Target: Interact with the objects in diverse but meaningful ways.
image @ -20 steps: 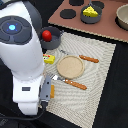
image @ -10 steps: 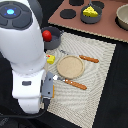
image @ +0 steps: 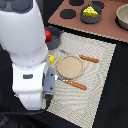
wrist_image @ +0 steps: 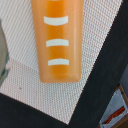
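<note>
With the arm hunched over the mat's seven-o'clock corner, the golden bread loaf (wrist_image: pixel 55 40) lies directly below the wrist, approach apparently underway; the pincer stays open, so a straight descent seems next.

Your big white arm (image: pixel 27 55) fills the exterior view's left side and bends down low. You can see its gripper.

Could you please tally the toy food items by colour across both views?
Red: 1, the tomato
Yellow: 2, the cheese wedge and the butter block
Golden orange: 1, the bread loaf
Total: 4
</note>
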